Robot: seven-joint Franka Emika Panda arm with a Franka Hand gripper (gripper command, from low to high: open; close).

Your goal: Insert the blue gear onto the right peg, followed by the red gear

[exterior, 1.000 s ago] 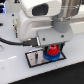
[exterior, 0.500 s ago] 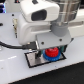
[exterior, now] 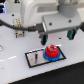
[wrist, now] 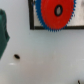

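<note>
The red gear (exterior: 50, 51) sits stacked on top of the blue gear (exterior: 51, 55), and both rest on the white plate (exterior: 36, 62) with the black border, at the end of the plate toward the exterior view's right. The blue teeth show as a ring around and below the red disc. The right peg is hidden under the stacked gears and cannot be made out directly; the dark spot at the centre of the red gear (wrist: 55, 10) in the wrist view marks its hub, but whether the peg tip shows there cannot be told. The left peg (exterior: 36, 57) stands free as a thin dark pin on the bare part of the plate, apart from the gears. The gripper (exterior: 56, 37) hangs above the gears, clear of them, with its two dark fingers (exterior: 43, 37) spread apart and nothing held between them. In the wrist view the blue gear (wrist: 46, 26) and the plate's black border (wrist: 33, 20) lie at the edge of the picture, and a dark green blurred shape (wrist: 4, 37) occupies one side; what it is cannot be told. The plate lies on a white table (exterior: 15, 70).
</note>
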